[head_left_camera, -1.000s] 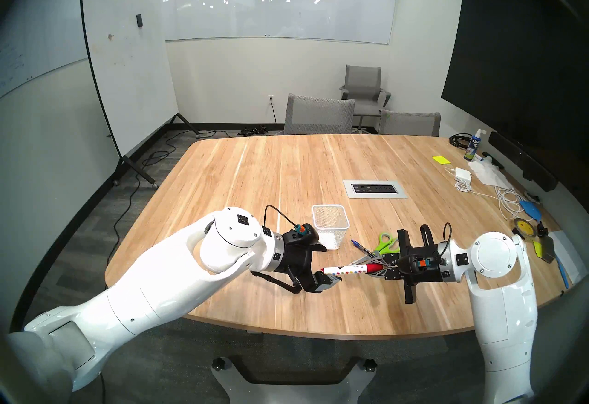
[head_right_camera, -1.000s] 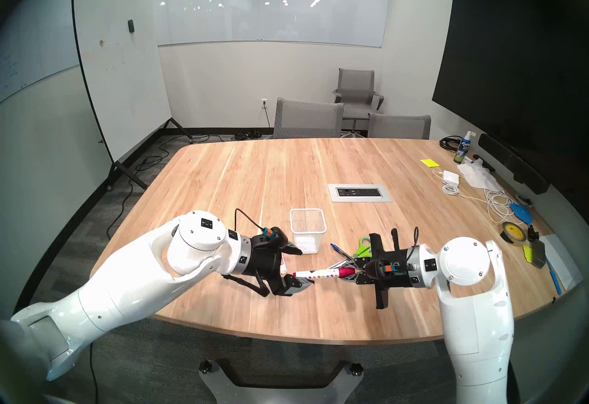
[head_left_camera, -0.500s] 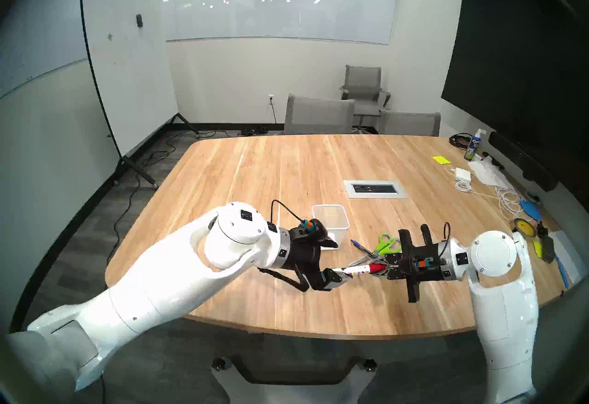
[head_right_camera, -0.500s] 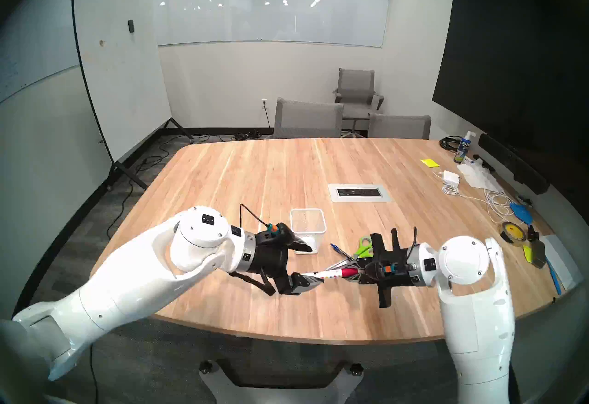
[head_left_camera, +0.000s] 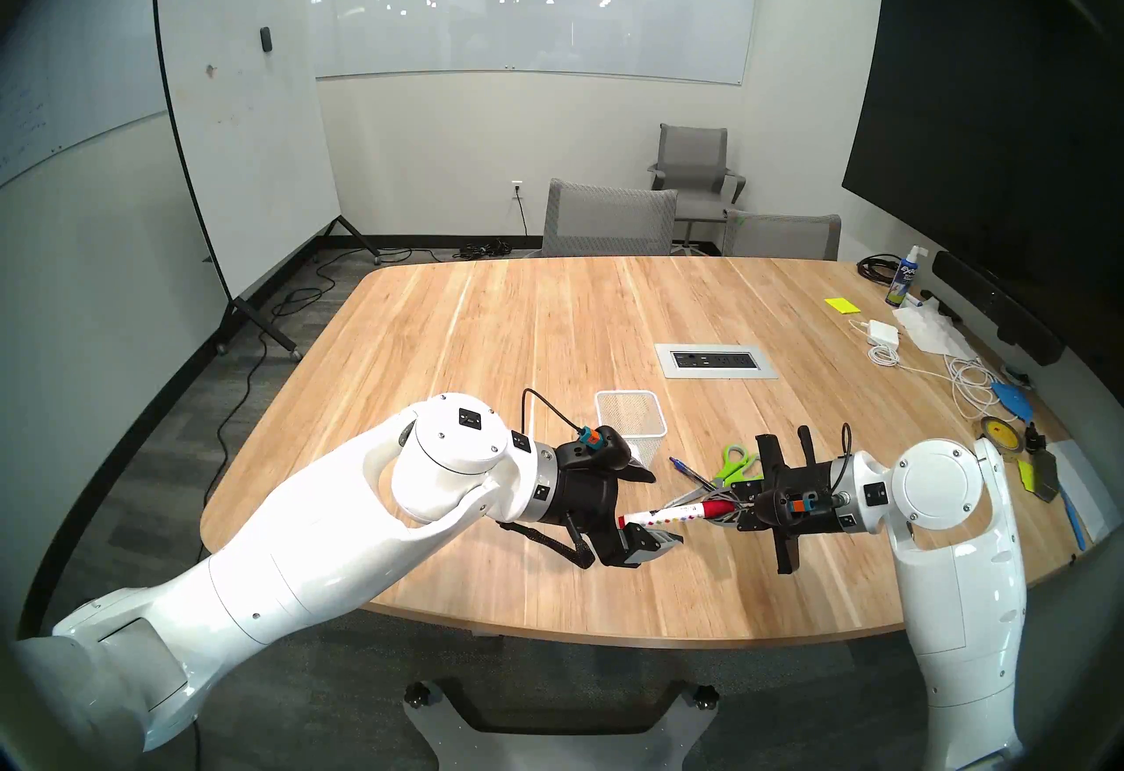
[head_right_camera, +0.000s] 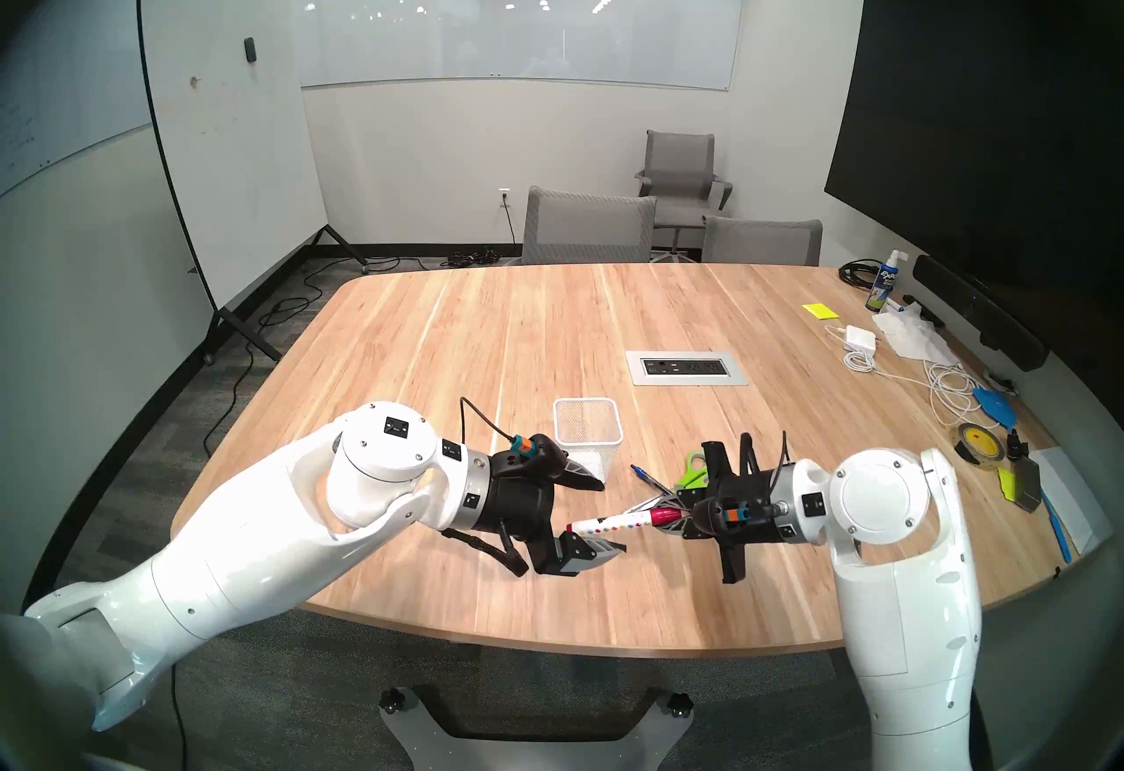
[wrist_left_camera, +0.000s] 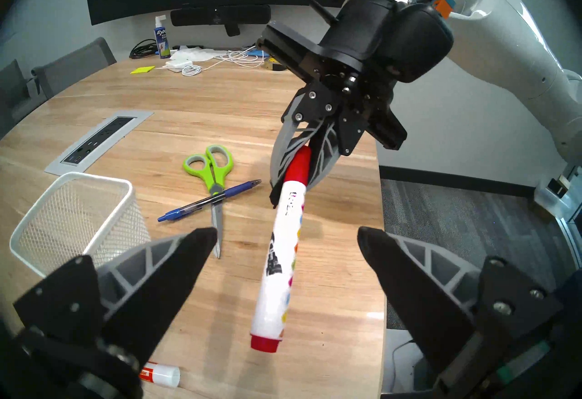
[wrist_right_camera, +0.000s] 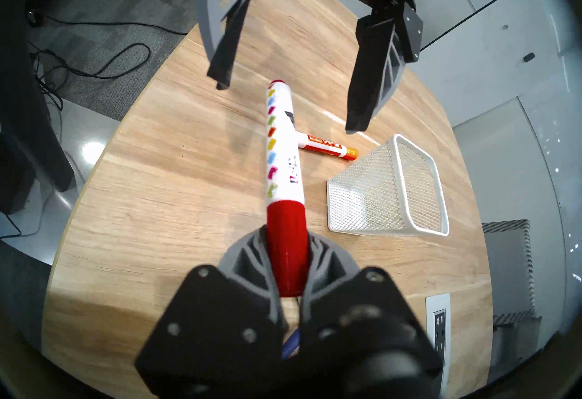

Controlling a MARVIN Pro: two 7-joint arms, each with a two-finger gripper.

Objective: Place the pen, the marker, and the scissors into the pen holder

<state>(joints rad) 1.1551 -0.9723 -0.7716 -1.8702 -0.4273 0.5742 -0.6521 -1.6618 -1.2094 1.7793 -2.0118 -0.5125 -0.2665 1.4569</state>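
Marker held out by my right hand, left hand open around its far end.

My right hand (wrist_left_camera: 302, 165) was clamped on the red cap of the marker (wrist_left_camera: 283, 250), holding it above the table (head_left_camera: 547, 326) with its white barrel pointing at my left hand (wrist_left_camera: 286, 241). The left hand's fingers (wrist_right_camera: 365, 86) stood wide on either side of the marker's tail end, not touching it. The scissors (wrist_left_camera: 214, 175) lay flat on the table with the pen (wrist_left_camera: 208, 201) crossed over their blades, both just beside the pen holder (wrist_left_camera: 75, 215), which stood upright with nothing visible inside. A second marker with an orange cap (wrist_right_camera: 327, 148) lay on the table near the holder.
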